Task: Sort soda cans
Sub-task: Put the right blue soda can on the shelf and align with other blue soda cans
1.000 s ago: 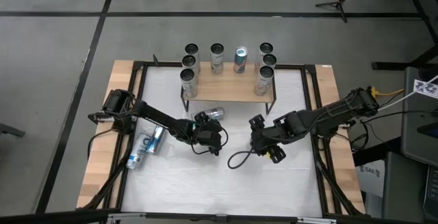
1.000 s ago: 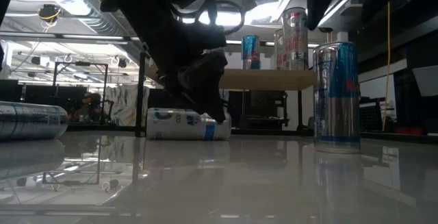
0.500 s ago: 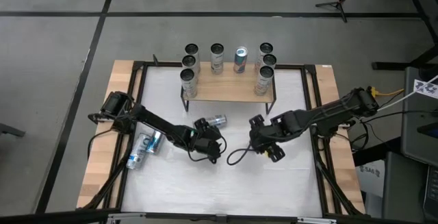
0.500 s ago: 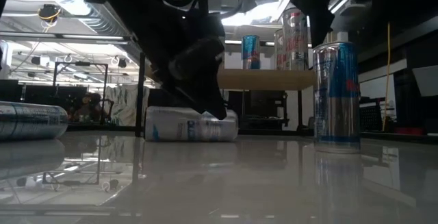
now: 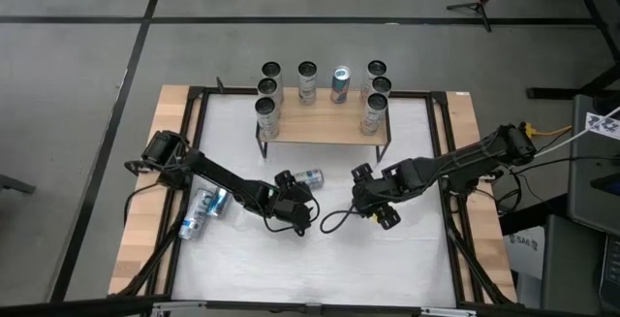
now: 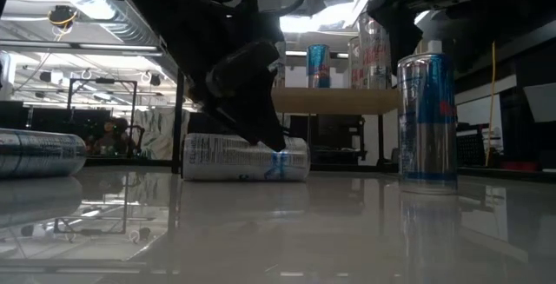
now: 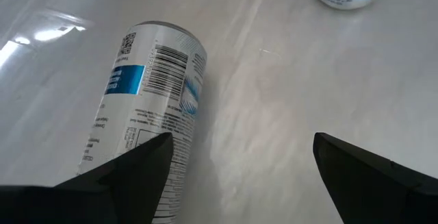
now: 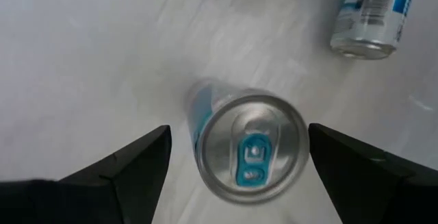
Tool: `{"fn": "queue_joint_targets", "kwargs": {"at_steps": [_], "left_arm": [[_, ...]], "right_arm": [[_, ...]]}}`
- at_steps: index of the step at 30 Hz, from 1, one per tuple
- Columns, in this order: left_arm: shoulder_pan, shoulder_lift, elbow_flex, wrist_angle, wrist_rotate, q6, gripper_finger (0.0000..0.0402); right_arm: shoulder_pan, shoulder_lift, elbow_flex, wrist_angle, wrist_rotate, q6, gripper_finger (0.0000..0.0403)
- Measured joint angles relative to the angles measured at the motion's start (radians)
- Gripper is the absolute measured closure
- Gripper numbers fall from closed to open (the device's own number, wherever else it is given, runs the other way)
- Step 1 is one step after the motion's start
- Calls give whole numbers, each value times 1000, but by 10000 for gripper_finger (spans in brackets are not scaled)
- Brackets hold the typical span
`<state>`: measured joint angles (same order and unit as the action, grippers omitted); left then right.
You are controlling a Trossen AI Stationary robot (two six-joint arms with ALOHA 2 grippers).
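Cans everywhere, and both arms are down low at mid-tabletop! Left claw point(image 7: 236, 159) sits spread wide, released, just beside a slim silver aluminium can with blue print and a barcode lying on its side point(image 7: 147, 107), one finger right against its flank, the other well clear over bare white tabletop point(image 5: 320, 269). That toppled can point(image 5: 308, 176) rests just in front of the small wooden shelf point(image 5: 325, 128), so my read is the claw is lining up to straddle it. Over to the right claw point(image 8: 236, 162), also released, fingers wide on either side of an upright silver can with a blue pull tab point(image 8: 250, 148), looking straight down on its lid. From table height that upright can point(image 6: 426, 119) shows blue-and-silver with a red mark. It looks poised for a top-down grab, though nothing is clenched yet. On and around the shelf, eight cans point(image 5: 339, 84) stand in a tidy horseshoe, presumably the sorted lot. Two more silver-and-blue cans point(image 5: 201, 210) lie on their sides near the left edge, waiting their turn.
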<state>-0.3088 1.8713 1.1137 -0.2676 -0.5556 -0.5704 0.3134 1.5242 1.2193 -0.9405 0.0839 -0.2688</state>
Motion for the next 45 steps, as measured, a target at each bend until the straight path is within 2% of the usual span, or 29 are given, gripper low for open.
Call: {"fn": "queue_joint_targets", "kwargs": {"at_steps": [16,30,45], "left_arm": [[0,0,0,0,0,0,56],[0,0,0,0,0,0,56],[0,0,0,0,0,-3,56]], "right_arm": [[0,0,-16,8,-16,8,67],[0,0,-17,12,2,55,140],[0,0,-17,28,3,140,144]]}}
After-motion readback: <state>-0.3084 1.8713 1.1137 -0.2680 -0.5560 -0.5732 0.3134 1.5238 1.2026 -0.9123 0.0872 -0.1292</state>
